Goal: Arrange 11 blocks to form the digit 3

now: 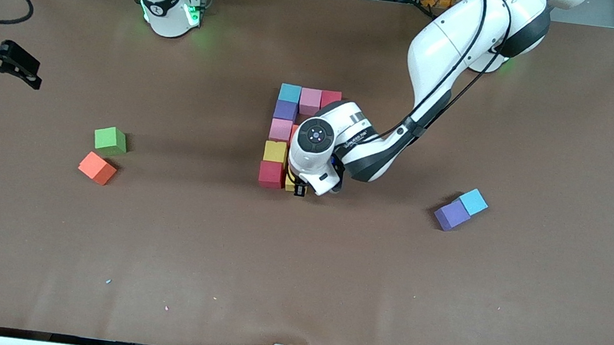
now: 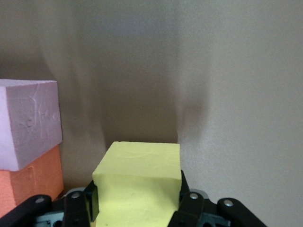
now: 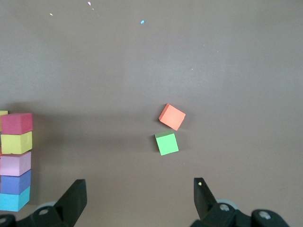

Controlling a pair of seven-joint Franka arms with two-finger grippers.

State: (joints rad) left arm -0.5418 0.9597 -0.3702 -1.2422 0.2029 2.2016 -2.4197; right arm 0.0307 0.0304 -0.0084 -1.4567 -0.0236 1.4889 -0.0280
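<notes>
Blocks [image 1: 279, 129] of matte foam, left gripper [image 2: 137, 201] pinching yellow cube [image 2: 139, 182], seemingly touching table [image 1: 293, 282], right gripper [image 3: 139, 198] spread, moving

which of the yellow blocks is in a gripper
The yellow block clamped in the left gripper, low beside the red block. The other yellow block sits free in the column, untouched.
</notes>
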